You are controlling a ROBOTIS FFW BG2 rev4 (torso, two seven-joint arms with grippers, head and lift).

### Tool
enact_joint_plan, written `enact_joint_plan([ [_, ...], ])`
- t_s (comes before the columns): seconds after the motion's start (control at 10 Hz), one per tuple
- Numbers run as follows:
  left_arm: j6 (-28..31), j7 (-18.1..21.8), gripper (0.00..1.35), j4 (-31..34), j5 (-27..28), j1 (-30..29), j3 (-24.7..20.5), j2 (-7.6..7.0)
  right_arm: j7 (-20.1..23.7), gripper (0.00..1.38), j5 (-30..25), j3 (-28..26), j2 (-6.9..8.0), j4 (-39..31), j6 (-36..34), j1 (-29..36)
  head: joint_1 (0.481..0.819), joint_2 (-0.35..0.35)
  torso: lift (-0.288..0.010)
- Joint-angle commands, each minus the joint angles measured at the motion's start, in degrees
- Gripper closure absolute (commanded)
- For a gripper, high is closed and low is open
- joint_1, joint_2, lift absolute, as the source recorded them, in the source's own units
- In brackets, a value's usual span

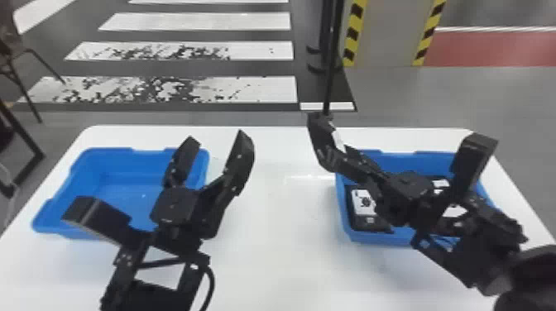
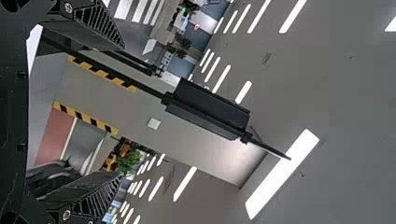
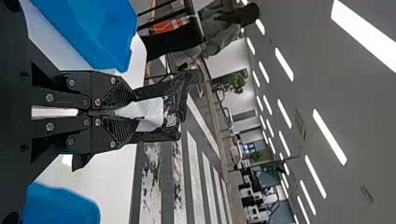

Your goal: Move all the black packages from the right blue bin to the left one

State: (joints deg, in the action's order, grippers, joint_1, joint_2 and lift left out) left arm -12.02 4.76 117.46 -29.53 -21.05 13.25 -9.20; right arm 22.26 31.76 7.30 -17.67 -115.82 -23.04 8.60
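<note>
The left arm (image 1: 151,295) rises from the bottom edge, its gripper (image 1: 213,153) spread wide. The right arm (image 1: 486,256) slants inward from the right, its gripper (image 1: 345,163) pinched tight.

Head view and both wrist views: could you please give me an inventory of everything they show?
left bin: one, blue, table's left side
right bin: one, blue, table's right side
held package: one, black with white label, in the right gripper
other packages: count unclear behind the arm, black with white labels, in the right bin
table: one, white, under the bins
floor stripes: several, white, beyond the table
pole: one, black, beyond the table
hazard strips: two, yellow and black, background
plants: a few, green, background
lights: many, white, ceiling
left gripper: one, black, by the left bin
right gripper: one, black, around the held package
</note>
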Motion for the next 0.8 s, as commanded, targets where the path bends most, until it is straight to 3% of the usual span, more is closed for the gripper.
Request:
enact_joint_plan([
  [0.0,3.4,0.0,0.11,0.0,2.4,0.5,0.5,-0.21,0.0,1.10,1.8,4.7,-0.87,0.2,1.4,-1.6,0.695,0.043,-0.174],
  [0.4,6.0,0.1,0.11,0.0,4.3,0.4,-0.6,-0.03,-0.3,1.10,4.9,12.7,-2.19,1.6,4.2,-3.8,0.695,0.111,-0.174],
  [0.7,5.3,0.4,0.11,0.0,2.0,0.7,0.8,-0.30,-0.3,1.10,6.4,16.1,-2.89,2.8,5.5,-5.4,0.695,0.164,-0.174],
])
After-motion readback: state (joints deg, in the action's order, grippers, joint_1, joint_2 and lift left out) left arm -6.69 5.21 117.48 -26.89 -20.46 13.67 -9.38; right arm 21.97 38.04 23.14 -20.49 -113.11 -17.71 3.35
